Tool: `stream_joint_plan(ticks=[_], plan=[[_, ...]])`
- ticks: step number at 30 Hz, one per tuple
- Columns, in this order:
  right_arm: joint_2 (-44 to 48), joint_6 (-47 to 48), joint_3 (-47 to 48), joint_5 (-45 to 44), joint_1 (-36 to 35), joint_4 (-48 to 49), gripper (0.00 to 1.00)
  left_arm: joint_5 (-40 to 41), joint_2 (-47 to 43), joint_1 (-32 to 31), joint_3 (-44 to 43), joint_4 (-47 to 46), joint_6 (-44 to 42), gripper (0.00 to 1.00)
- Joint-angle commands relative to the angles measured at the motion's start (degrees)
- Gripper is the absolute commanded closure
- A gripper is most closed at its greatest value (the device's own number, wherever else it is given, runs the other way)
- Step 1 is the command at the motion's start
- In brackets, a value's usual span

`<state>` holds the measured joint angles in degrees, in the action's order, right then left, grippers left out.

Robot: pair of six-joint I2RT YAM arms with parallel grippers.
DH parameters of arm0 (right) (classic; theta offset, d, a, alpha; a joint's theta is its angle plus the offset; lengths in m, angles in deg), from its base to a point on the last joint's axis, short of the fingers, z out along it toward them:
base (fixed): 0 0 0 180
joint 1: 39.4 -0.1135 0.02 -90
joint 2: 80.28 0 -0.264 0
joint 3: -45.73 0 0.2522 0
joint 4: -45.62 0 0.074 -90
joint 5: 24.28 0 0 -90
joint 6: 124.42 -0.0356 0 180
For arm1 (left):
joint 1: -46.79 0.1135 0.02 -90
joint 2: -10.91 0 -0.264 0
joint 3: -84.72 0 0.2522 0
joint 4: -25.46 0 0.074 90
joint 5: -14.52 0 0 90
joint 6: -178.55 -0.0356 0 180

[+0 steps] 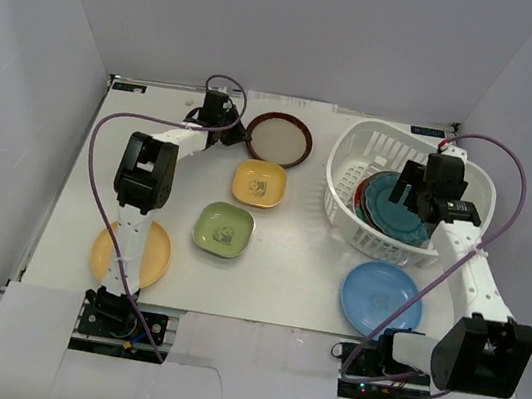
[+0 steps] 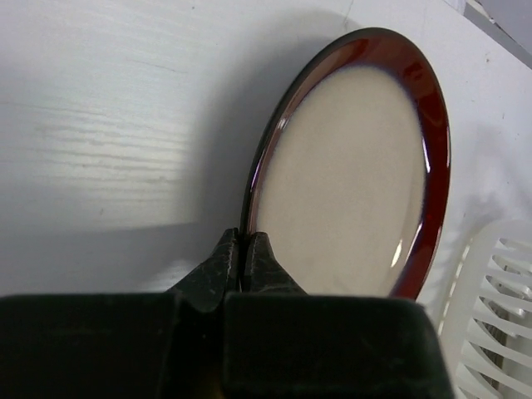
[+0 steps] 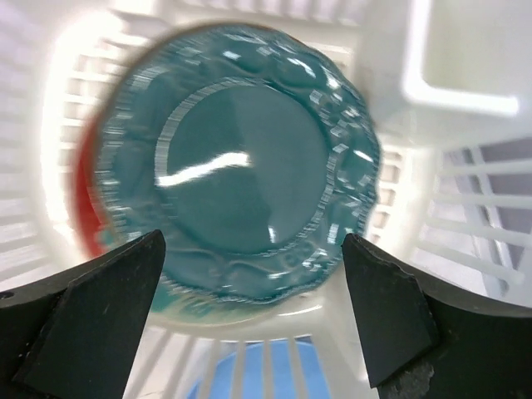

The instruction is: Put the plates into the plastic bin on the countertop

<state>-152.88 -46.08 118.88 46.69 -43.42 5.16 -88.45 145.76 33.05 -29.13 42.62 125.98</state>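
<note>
My left gripper [image 2: 243,249] is shut on the near rim of the dark-red rimmed plate [image 2: 357,174], which has a cream centre. From above, this plate [image 1: 278,139] is at the back of the countertop [image 1: 296,265], with the left gripper [image 1: 236,130] at its left edge. My right gripper [image 3: 253,249] hangs open above the teal scalloped plate [image 3: 241,166], which lies inside the plastic bin [image 3: 274,332] on a red-edged plate [image 3: 83,199]. The top view shows the right gripper [image 1: 406,188] over the bin [image 1: 346,207] with nothing between its fingers.
A square yellow plate [image 1: 259,183] and a square green plate [image 1: 223,228] lie mid-table. A plain blue plate [image 1: 382,297] sits in front of the bin. A round yellow plate [image 1: 151,254] lies under the left arm near the front left. White walls surround the table.
</note>
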Motion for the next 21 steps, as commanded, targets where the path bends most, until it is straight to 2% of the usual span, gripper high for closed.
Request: stream_joint_plan(ticks=[1, 3, 4, 7, 10, 14, 19, 21], plan=[[6.6, 0.1, 3.7, 10.6, -2.7, 6.0, 0.06, 4.1, -10.1, -0.1, 1.9, 1.6, -5.6, 1.0], [8.9, 0.6, 4.1, 15.6, -4.4, 7.9, 0.06, 5.4, -15.6, -0.1, 2.9, 0.1, -4.7, 1.0], [9.4, 0.7, 4.3, 20.0, -7.0, 8.1, 0.06, 6.1, -17.5, -0.1, 4.4, -0.4, -4.3, 1.0], [10.5, 0.3, 5.4, 25.6, -12.6, 8.5, 0.09, 7.8, -25.7, 0.2, 7.5, -3.0, -2.4, 1.0], [10.9, -1.6, 6.2, 27.3, -17.2, 9.0, 0.1, 7.4, -33.5, 0.2, 12.2, -3.0, -1.7, 1.0], [8.2, -3.8, 8.0, 28.3, -20.9, 10.5, 0.1, 6.3, -45.9, 0.2, 25.5, -5.6, -0.7, 1.0], [3.7, -8.2, 10.2, 33.2, -23.5, 13.1, 0.1, -2.7, -61.7, 0.1, 37.8, -5.7, 2.9, 1.0], [2.6, -10.9, 10.0, 34.4, -23.8, 14.4, 0.1, -5.0, -65.4, -0.1, 42.7, -5.3, 5.0, 1.0]])
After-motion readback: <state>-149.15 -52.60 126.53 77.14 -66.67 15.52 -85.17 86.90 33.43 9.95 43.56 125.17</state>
